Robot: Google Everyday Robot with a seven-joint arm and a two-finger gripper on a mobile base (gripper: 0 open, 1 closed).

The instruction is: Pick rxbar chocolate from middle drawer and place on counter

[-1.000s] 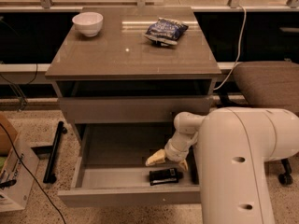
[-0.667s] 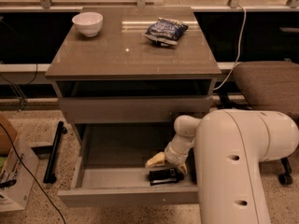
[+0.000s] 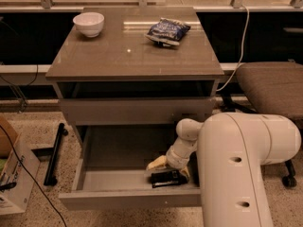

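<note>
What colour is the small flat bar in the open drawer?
The bar is brown-black, in the camera view; the gripper is beside it inside the grey drawer.

Big white arm [image 3: 241, 169] at 4 o'clock masks the right wall and front corner of the middle drawer [image 3: 128, 198], and the far side of the end effector [image 3: 163, 170] low inside that drawer. Directly beneath it the rxbar chocolate [image 3: 166, 178] is partly covered, lettering too small to read. Chair [image 3: 270, 86] at 3 o'clock and cardboard box [image 3: 12, 176] at 8 o'clock are cut by the frame edges.
</note>
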